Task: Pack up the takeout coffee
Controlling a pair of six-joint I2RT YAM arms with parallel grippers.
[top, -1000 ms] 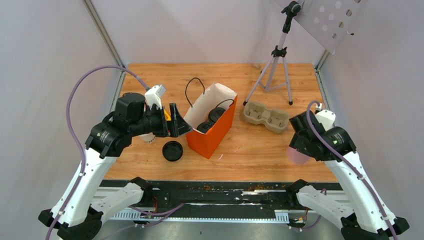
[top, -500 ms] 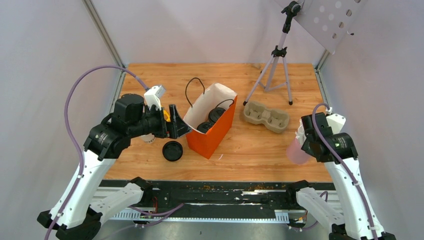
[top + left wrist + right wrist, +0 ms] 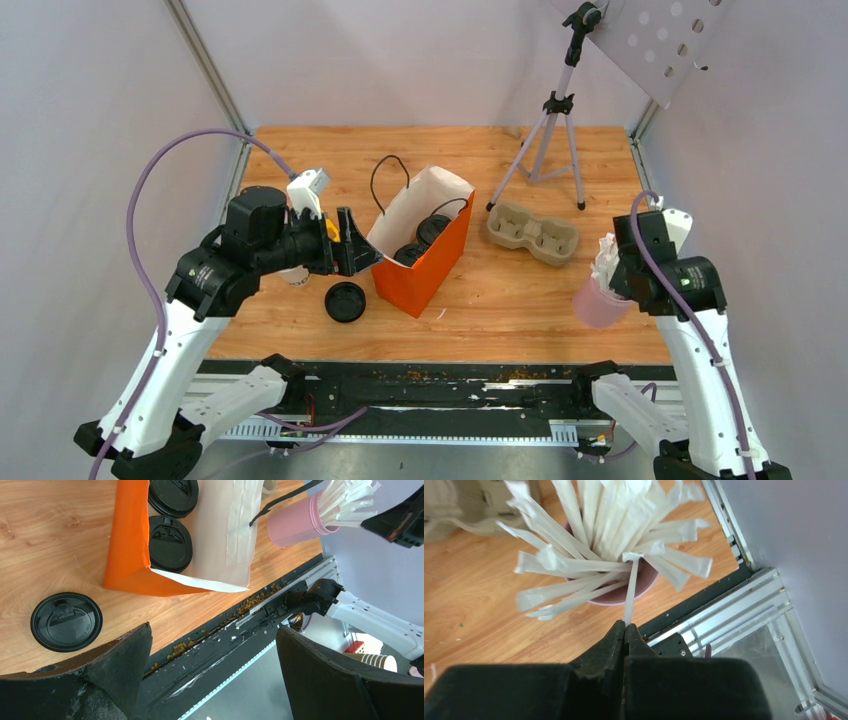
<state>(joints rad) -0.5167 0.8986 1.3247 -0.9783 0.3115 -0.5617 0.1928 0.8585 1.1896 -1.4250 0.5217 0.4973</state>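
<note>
Pinching one slim papery straw (image 3: 630, 592), right gripper (image 3: 625, 626) hovers.

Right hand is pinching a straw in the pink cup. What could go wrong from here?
1. The right hand grips the straw only by its tip, so it may slip, or drag neighbouring straws out of the pink cup.
2. The left hand is open beside the orange bag, not gripping it; dropping the straw in could nudge the bag.

Wood-grain table (image 3: 520, 300), matt orange paper bag (image 3: 425, 270), black plastic lids (image 3: 170, 542) with soft sheen, rough pulp carrier (image 3: 532, 233), paper-wrapped straws (image 3: 589, 525)
</note>
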